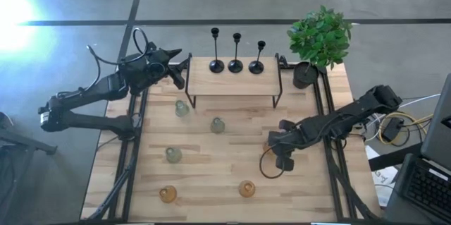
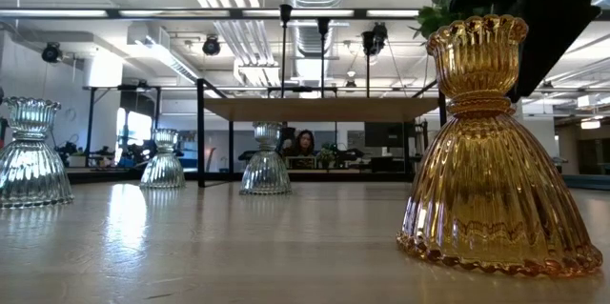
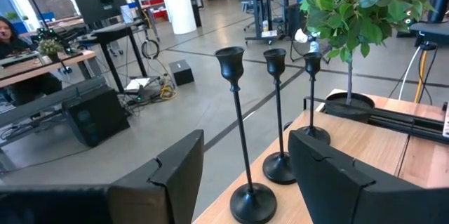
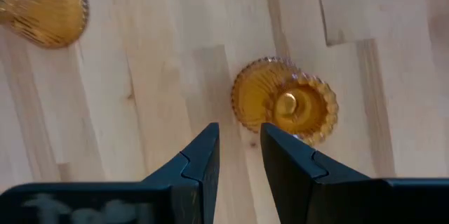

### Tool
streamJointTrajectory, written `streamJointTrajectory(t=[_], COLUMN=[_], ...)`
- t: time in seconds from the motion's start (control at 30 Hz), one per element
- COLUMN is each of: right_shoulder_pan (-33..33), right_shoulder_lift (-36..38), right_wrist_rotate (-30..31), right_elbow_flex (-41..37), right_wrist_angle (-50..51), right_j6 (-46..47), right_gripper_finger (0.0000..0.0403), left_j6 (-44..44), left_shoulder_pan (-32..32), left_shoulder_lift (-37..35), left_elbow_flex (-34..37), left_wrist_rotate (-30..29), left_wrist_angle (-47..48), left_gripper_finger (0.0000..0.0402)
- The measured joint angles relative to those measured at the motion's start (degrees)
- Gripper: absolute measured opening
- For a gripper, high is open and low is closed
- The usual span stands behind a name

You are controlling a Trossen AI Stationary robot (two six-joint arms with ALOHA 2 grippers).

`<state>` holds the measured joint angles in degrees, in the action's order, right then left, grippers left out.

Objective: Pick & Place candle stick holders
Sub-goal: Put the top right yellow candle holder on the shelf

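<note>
Three black candlesticks (image 1: 235, 54) stand in a row on the raised wooden shelf (image 1: 232, 80) at twelve o'clock of the table (image 1: 331, 190), probably lined up so each one can be reached from the front. Below the shelf you have the glass holders spread apart: pale green ones (image 1: 217, 125) toward the centre and nine o'clock, amber ones along six o'clock.

Your right gripper (image 4: 238, 155) hovers above one amber holder (image 4: 284, 108) at about four o'clock of the table. Its fingers are narrowly parted and hold nothing; the holder sits just beyond the tips, so I judge the gap too small to go around it yet.

Your left gripper (image 3: 242, 175) waits at about ten o'clock, beside the shelf's left end, fingers about half open and empty, facing the candlesticks. The potted plant (image 1: 320, 36) stands at one o'clock.
</note>
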<state>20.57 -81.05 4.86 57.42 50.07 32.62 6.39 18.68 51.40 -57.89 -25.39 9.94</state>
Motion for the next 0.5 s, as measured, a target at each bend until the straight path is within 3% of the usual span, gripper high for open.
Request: streamJointTrajectory(t=[0.33, 0.5], right_shoulder_pan=[-2.76, -3.11], right_shoulder_lift=[-4.95, -4.72], right_wrist_rotate=[-0.24, -4.61], right_elbow_flex=[1.23, 3.12], right_wrist_angle=[0.05, 0.58], right_j6=[-4.07, -2.34], right_gripper_finger=[0.0098, 0.0098], left_j6=[0.0, 0.0], left_shoulder_pan=[-0.02, 0.0], left_shoulder_lift=[0.0, 0.0], left_elbow_flex=[0.02, 0.07], left_wrist_rotate=[0.02, 0.02], left_wrist_angle=[0.02, 0.06], left_gripper_finger=[0.0213, 0.0213])
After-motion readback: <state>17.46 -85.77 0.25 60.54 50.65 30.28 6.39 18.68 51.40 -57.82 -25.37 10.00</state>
